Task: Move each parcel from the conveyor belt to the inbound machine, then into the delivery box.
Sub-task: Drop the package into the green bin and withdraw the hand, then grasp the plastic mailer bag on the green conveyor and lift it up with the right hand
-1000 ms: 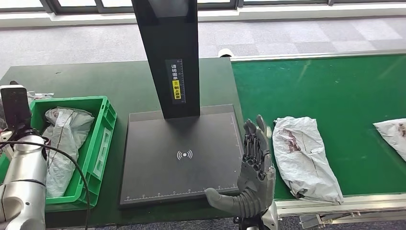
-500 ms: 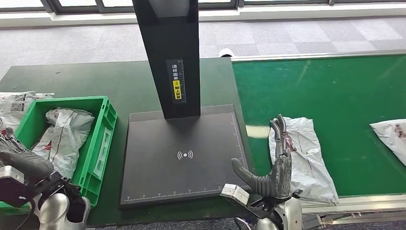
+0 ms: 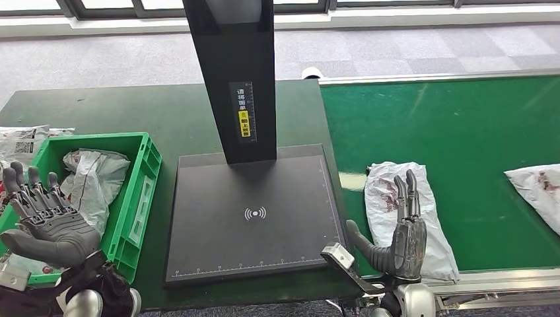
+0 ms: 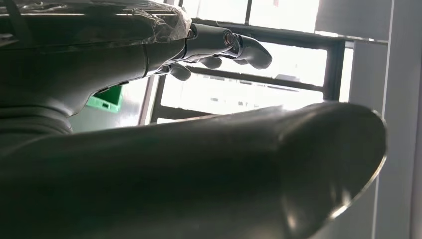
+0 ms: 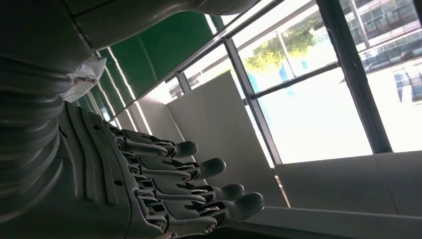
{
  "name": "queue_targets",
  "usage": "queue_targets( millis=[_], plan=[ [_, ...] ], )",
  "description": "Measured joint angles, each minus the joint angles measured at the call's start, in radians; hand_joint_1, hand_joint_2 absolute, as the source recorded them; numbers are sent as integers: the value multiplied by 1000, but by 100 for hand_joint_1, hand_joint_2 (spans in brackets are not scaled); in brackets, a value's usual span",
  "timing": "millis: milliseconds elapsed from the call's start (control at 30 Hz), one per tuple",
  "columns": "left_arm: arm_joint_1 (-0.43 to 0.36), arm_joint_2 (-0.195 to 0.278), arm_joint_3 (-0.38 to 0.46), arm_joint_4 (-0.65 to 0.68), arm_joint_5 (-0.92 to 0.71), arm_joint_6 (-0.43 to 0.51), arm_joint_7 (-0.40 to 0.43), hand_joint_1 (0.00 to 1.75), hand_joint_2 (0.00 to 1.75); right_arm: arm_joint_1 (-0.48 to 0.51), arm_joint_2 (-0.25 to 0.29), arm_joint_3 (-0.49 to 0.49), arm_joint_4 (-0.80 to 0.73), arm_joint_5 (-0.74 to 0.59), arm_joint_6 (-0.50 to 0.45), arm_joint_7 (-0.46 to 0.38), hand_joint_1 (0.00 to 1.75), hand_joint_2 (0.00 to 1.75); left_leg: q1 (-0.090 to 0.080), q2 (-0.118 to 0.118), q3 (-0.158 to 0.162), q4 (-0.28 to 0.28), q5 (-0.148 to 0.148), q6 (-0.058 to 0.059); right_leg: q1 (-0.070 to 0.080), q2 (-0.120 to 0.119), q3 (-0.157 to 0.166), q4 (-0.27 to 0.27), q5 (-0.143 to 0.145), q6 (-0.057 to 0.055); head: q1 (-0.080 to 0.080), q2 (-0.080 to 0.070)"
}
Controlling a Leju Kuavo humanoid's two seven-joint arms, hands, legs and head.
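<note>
A crinkled white plastic parcel (image 3: 408,215) is lying flat at the near edge of the green conveyor belt (image 3: 462,125), just beyond the right hand (image 3: 395,242), whose dark fingers (image 3: 407,195) are pointing straight up, close together, holding nothing. The left hand (image 3: 46,224) is hovering palm-up with fingers apart over the near corner of the green delivery box (image 3: 142,175).

Head cam high, looks fwd/down at conveyor belt (image 3: 462,125); wrist cams close (turned), face windows.

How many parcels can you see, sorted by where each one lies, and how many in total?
On the conveyor belt: 2, the near parcel and the far parcel at the edge of the picture.
In the green box: at least 2, the boxed parcels.
On the table behind the box: 1, the labelled parcel.
Total: at least 5
</note>
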Motion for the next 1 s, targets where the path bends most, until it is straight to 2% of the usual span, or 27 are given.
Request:
queue_targets(
  millis=[267,500,800,1000],
  plan=[
    [13,-31,0,-28,7,-45,0,0,0,-17,-52,-123,108,-70,115,17,0,175,-1,0,0,0,0,0,-1,-1,1,0,0,0,0,0],
    [9,-45,0,-23,2,-101,0,0,0,-58,-74,-216,252,-64,179,25,0,175,-1,0,0,0,0,0,-1,-1,1,0,0,0,0,0],
    [3,-49,0,-5,-8,-102,0,0,0,-78,-75,-241,318,-36,203,38,0,175,-1,0,0,0,0,0,-1,-1,1,0,0,0,0,0],
    [-5,-49,-5,14,-25,-67,0,0,0,-105,-65,-241,364,-16,235,50,0,175,-1,0,0,0,0,0,-1,-1,1,0,0,1,0,0]
  ],
)
